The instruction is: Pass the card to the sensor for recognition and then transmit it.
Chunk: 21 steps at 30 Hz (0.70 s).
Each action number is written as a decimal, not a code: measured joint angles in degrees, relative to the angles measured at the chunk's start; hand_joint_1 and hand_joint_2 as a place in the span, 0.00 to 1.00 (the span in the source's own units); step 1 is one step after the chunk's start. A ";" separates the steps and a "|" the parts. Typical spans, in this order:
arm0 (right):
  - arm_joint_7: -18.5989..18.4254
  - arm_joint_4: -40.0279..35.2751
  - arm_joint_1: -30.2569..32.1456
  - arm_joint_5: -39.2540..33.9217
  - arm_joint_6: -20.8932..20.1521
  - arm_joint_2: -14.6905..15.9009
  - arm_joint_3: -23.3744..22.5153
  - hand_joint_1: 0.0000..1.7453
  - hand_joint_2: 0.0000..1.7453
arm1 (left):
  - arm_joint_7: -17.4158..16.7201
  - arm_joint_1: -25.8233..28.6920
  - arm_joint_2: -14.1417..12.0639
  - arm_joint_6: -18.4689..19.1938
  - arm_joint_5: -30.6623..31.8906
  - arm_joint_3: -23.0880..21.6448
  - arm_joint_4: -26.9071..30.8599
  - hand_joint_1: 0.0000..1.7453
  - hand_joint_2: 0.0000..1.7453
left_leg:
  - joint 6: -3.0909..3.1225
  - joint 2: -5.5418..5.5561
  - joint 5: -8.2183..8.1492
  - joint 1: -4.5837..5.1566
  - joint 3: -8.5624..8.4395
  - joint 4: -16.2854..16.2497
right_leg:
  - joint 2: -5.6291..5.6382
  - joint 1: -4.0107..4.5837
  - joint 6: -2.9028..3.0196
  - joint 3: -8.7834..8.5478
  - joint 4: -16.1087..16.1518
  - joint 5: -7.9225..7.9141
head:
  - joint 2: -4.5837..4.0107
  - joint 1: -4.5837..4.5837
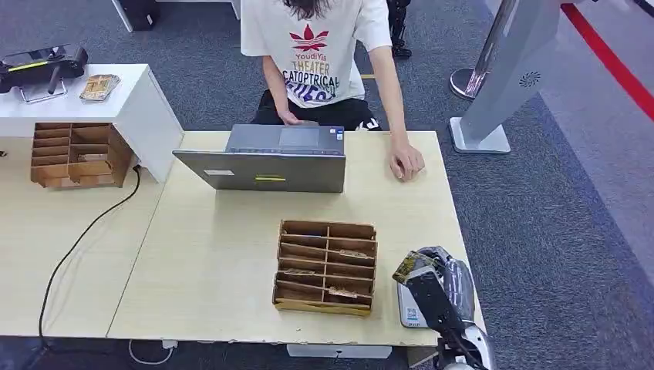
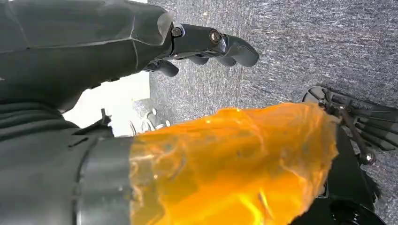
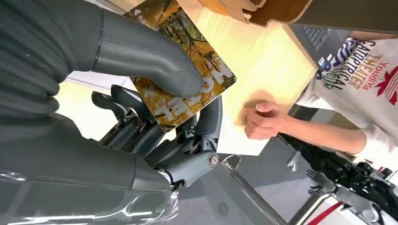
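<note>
My right hand [image 1: 437,287] hovers over the table's near right corner and pinches a card [image 3: 187,70] printed with yellow autumn trees between thumb and fingers. In the head view the card [image 1: 409,267] pokes out past the hand. Directly beneath the hand lies a flat white sensor [image 1: 412,310] with a small sticker. My left hand [image 2: 206,44] hangs over grey carpet beside the table with its fingers loosely curled and nothing in them; an orange-wrapped thumb [image 2: 230,164] shows in front.
A wooden card organizer [image 1: 327,267] stands just left of the sensor. An open laptop [image 1: 266,159] sits at the far edge, where a person rests a hand [image 1: 405,163] on the table. A second organizer [image 1: 77,154] stands far left.
</note>
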<state>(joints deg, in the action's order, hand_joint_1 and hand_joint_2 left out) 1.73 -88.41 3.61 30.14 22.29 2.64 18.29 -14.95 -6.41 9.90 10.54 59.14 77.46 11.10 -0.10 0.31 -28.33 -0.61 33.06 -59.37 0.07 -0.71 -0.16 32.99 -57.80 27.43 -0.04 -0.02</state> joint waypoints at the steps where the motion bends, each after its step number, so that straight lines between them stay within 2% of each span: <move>1: 0.00 0.15 0.00 -0.09 0.00 0.00 0.00 1.00 1.00 | 0.00 0.00 0.00 0.00 0.00 0.02 0.00 0.00 0.00 | 0.00 0.00 0.00 0.00 0.00 0.00 | 0.00 0.00 0.00 0.00 0.00 0.00 | 0.00 0.00; 16: -2.25 2.75 -0.20 3.30 -1.03 0.48 0.57 1.00 1.00 | -0.09 0.00 0.00 0.00 -0.07 0.20 0.00 0.00 0.00 | 0.00 0.00 0.00 0.00 0.00 0.00 | 0.00 0.00 0.00 0.00 0.00 0.00 | 0.00 0.00; 21: -4.22 3.56 -0.40 6.89 0.05 0.92 0.66 1.00 1.00 | -0.09 0.00 0.00 0.02 -0.07 0.20 0.00 0.00 0.00 | 0.00 0.00 0.00 0.00 0.00 0.00 | 0.00 0.00 0.00 0.00 0.00 0.00 | 0.00 0.00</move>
<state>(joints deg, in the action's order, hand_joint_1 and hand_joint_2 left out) -2.49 -84.85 3.21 37.03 22.34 3.56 18.95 -15.04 -6.41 9.90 10.56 59.08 77.66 11.10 -0.10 0.31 -28.33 -0.61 33.07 -59.37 0.07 -0.71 -0.16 32.99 -57.80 27.43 -0.04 -0.02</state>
